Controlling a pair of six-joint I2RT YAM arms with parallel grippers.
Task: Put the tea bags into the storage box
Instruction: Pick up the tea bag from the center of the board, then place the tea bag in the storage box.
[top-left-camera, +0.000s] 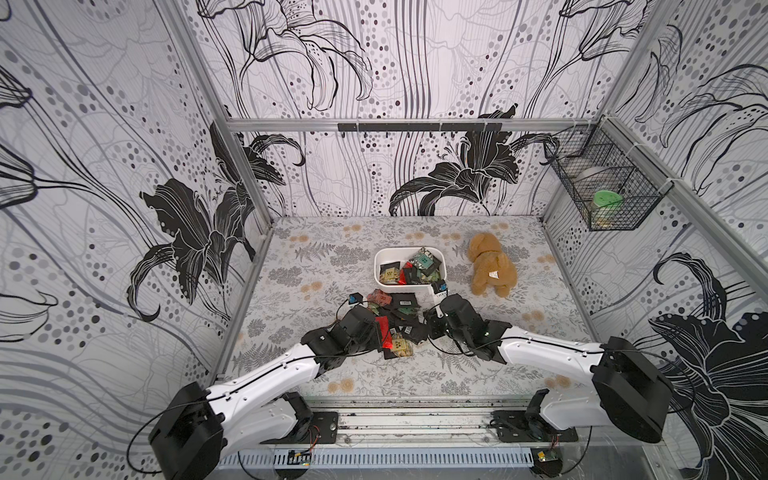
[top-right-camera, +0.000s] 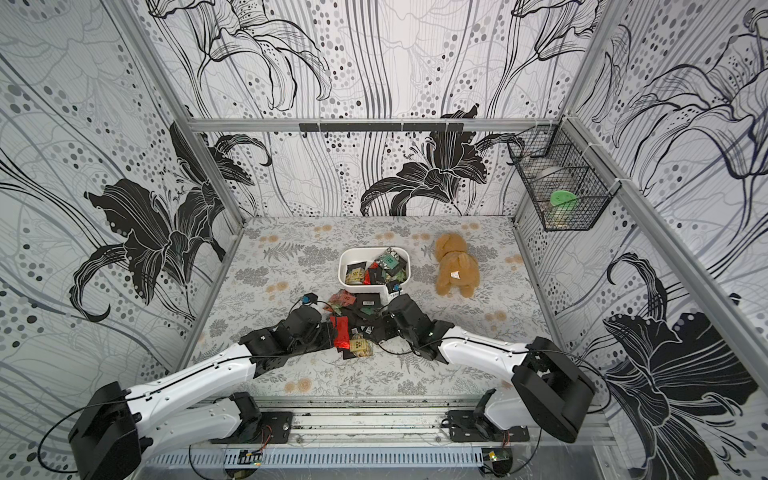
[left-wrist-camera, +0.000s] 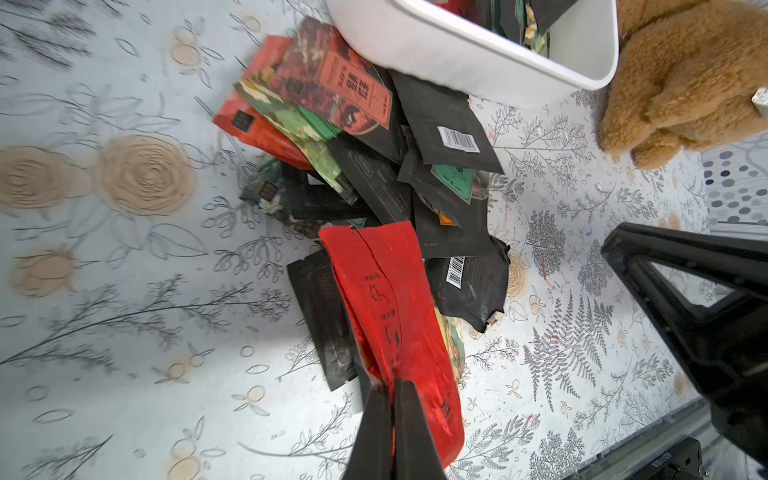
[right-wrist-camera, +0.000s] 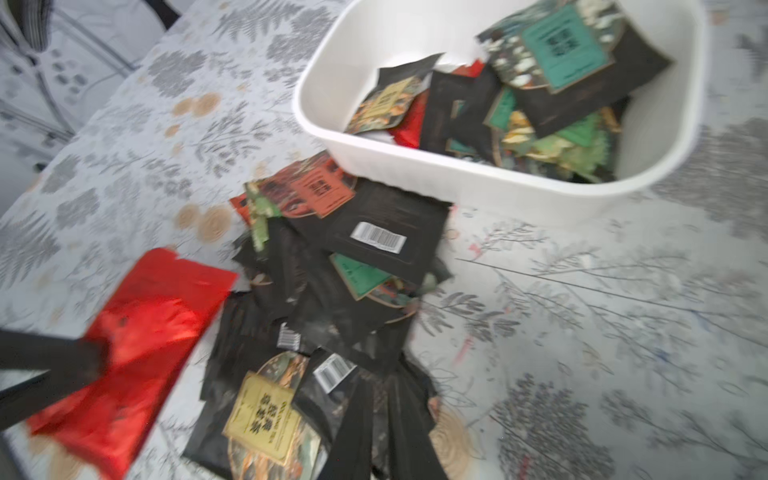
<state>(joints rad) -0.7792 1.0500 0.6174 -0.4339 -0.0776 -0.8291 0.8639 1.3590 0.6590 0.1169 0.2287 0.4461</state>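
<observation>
Tea bags (top-left-camera: 400, 306) lay in a loose, overlapping heap on the patterned table (top-left-camera: 324, 257), just in front of the storage box (top-left-camera: 379, 266). In the left wrist view the farthest sachets reached right up to its front wall. Most were black, a few face down with barcodes showing, others with green, orange or yellow label squares. More of them already sat inside the white tub in an uneven pile, with a green-labelled one (right-wrist-camera: 559, 43) propped high in a far corner. The left gripper (left-wrist-camera: 392, 388) was pinched tight on one end of a red tea bag (left-wrist-camera: 388, 299). The foil ran out from the closed fingertips across the near edge of the heap and showed as a bright red strip in both top views. The right gripper (top-left-camera: 431, 325) sat low on the opposite side of the heap, close to the box's front right corner. Its wrist view was blurred. Dark fingers (right-wrist-camera: 365, 432) appeared close together over the black sachets at the near end of the pile, but whether they were closed or gripped a sachet could not be told. A tan plush toy (top-left-camera: 492, 266) lay on the table to the right of the box, apart from it. A black wire basket (top-left-camera: 602, 183) hung on the right wall, well clear of everything else.
</observation>
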